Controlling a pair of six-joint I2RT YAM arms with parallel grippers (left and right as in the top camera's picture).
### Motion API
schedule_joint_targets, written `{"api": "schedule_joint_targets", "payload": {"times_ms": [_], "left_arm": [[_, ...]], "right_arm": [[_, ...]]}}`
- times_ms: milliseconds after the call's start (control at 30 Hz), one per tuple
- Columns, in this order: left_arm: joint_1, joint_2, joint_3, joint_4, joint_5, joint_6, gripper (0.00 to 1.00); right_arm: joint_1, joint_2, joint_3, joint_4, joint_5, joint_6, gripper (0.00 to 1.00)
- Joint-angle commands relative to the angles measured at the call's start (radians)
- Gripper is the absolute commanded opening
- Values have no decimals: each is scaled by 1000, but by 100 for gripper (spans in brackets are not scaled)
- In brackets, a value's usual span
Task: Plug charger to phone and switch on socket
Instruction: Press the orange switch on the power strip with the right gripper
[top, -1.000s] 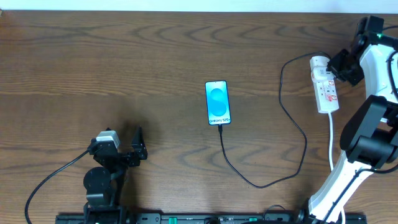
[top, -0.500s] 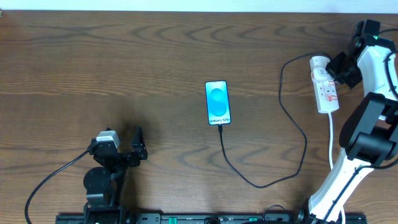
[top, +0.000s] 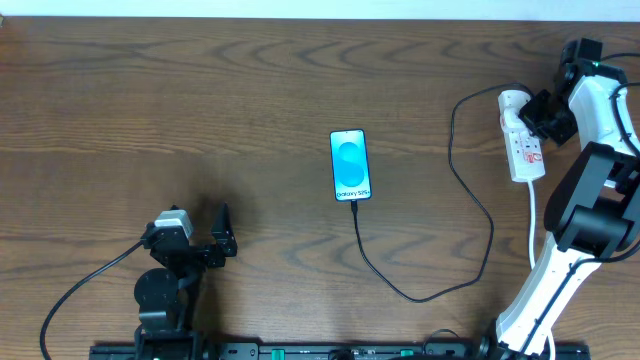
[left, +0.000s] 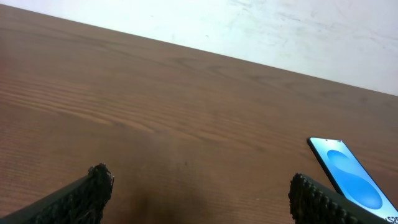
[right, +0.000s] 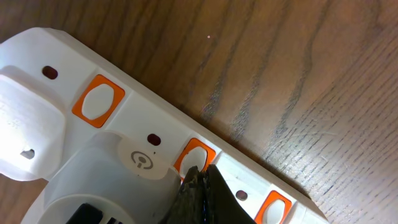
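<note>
Nearest me, the left arm sits folded low at the near-left edge of the brown wood-grain tabletop (top: 200, 90). Its left gripper (left: 200, 177) is held level over bare wood and aimed toward the far side. The ribbed black fingers (left: 87, 194) stand wide apart with nothing between them.

Further in, the thin black charger cable (top: 413, 297) makes a loose loop on the wood. One end meets the near short edge of the slim rectangular smartphone (top: 350, 165), which lies flat mid-table with its blue-turquoise screen up. The phone's long axis runs near to far, and its lettering is at the near end. From the loop the cable sweeps right and then away, up to the far end of the white elongated power strip (top: 524, 140).

That strip lies at the far right, also lengthwise near to far, with its rounded end farthest from me. Its thicker white cord (top: 533, 225) trails back toward the near edge.

The right arm rises from the near-right corner and reaches well out, with its wrist bent back over the strip from the right. The right gripper (right: 199, 174) has its dark fingers (right: 210, 194) pinched together into one point, gripping nothing. The tip is set on an orange-red switch (right: 194, 152) — whether it bears down I cannot tell.
</note>
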Motion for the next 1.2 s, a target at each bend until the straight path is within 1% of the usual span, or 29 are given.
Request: {"api": "schedule_joint_targets", "payload": {"times_ms": [0,167,367,500,600,700,800,967,1167], "left_arm": [[-3,0,-24,-19,16,20,93],[-3,0,-24,-19,16,20,93],[-3,0,-24,-19,16,20,93],[-3,0,-24,-19,16,20,93],[-3,0,-24,-19,16,20,93],[-3,0,-24,-19,16,20,93],[-3,0,-24,-19,16,20,93],[-3,0,-24,-19,16,20,93],[-3,0,-24,-19,16,20,93]], "right_arm": [[-9,6,-6,4,15,-15,2],[-7,9,-9,3,12,-15,2],[24,11,-91,47,5,-16,2],[42,11,-131,70,-19,-51,2],[48,-4,-112,35,-24,-87,1],[31,-53,-62,-19,17,-86,1],[3,-103,-29,-40,16,-84,1],[-60,-141,-24,-58,11,-36,1],[-117,-134,-25,-58,-129,-49,2]]}}
